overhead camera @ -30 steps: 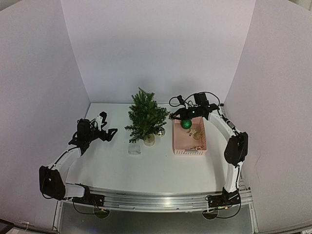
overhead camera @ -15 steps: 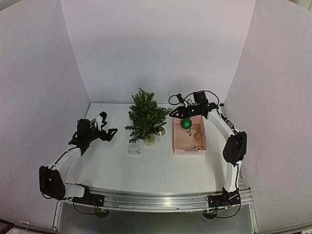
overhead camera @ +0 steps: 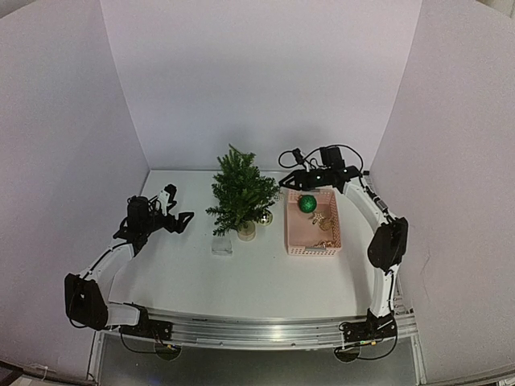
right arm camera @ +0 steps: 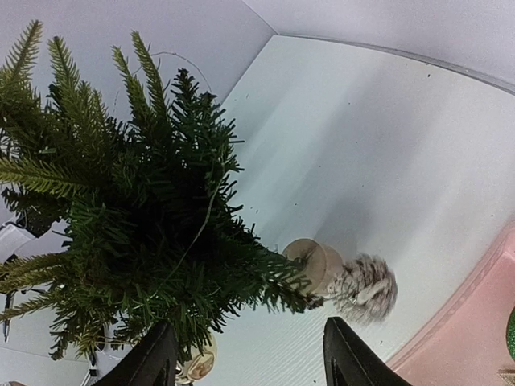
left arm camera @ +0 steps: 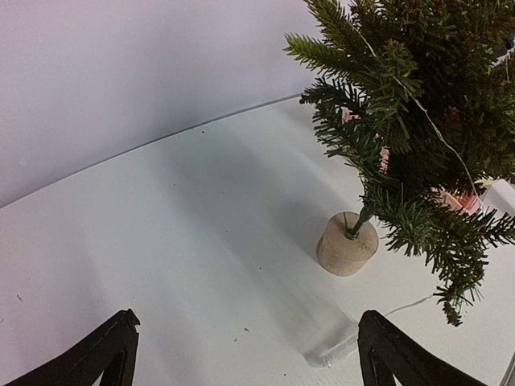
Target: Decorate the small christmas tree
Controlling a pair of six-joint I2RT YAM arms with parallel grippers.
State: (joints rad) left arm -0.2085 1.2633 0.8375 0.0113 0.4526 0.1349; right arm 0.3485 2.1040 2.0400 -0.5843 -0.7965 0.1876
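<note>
The tree [overhead camera: 240, 193] stood upright at the middle of the table [overhead camera: 265, 277], toward the back wall, with its trunk set in a small round base [left arm camera: 348, 244]. Its long axis ran straight up and its tip pointed at the ceiling, with no lean that I could see.

The right claw [overhead camera: 288, 182] was plainly the nearer one. It hung level with the upper branches, just beside them on the tree's right, over the far left corner of the basket [overhead camera: 288, 229]. From that claw the tree lay to its left, close but not touching. In the right wrist view the right claw's fingers [right arm camera: 157, 354] stood apart with nothing between them, so it was released and empty. That view looked down past the boughs to the base and to a speckled bauble [right arm camera: 366, 288] hanging from a branch tip.

The left claw [overhead camera: 181, 207] waited well apart on the tree's other side, low over the table and aimed toward the base, also spread wide and holding nothing.

A green ball [overhead camera: 307, 204] lay in the basket, just nearer and below the right claw. I judged that this arm would have to fetch a bauble there before reaching left to a branch, coming in sideways across the upright axis.
</note>
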